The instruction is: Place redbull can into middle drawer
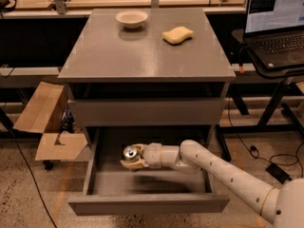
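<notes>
The middle drawer point(147, 204) is pulled open below the cabinet's closed grey front. My white arm reaches in from the lower right. My gripper point(133, 159) is inside the drawer, left of centre, shut on the redbull can point(130, 153). Only the can's shiny silver top shows, and the fingers hide its body. The can is low over the drawer's flat grey floor; I cannot tell whether it touches.
On the cabinet top point(142, 51) stand a cream bowl point(131, 18) and a yellow sponge point(177, 34). An open cardboard box point(45, 122) lies on the floor at left. A laptop point(278, 18) sits on a stand at right, with cables on the floor.
</notes>
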Tool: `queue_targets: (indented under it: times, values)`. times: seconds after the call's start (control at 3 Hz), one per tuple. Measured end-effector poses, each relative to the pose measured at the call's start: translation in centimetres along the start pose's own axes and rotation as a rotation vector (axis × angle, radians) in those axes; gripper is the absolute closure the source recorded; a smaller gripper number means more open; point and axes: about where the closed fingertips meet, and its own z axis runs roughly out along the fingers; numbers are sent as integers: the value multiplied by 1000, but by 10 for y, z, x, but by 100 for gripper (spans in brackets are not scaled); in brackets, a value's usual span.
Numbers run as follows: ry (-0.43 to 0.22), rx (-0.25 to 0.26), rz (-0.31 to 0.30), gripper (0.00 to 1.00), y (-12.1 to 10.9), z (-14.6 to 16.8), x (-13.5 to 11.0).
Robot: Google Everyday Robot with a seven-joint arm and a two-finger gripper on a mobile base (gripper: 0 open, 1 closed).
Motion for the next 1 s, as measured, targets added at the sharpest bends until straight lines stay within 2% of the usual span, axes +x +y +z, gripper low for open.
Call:
queue_targets:
  times: [0.67, 1.0]
  values:
    - [12, -42, 78, 100, 20, 3, 40]
    - [4, -55, 114, 82, 32, 6, 57]
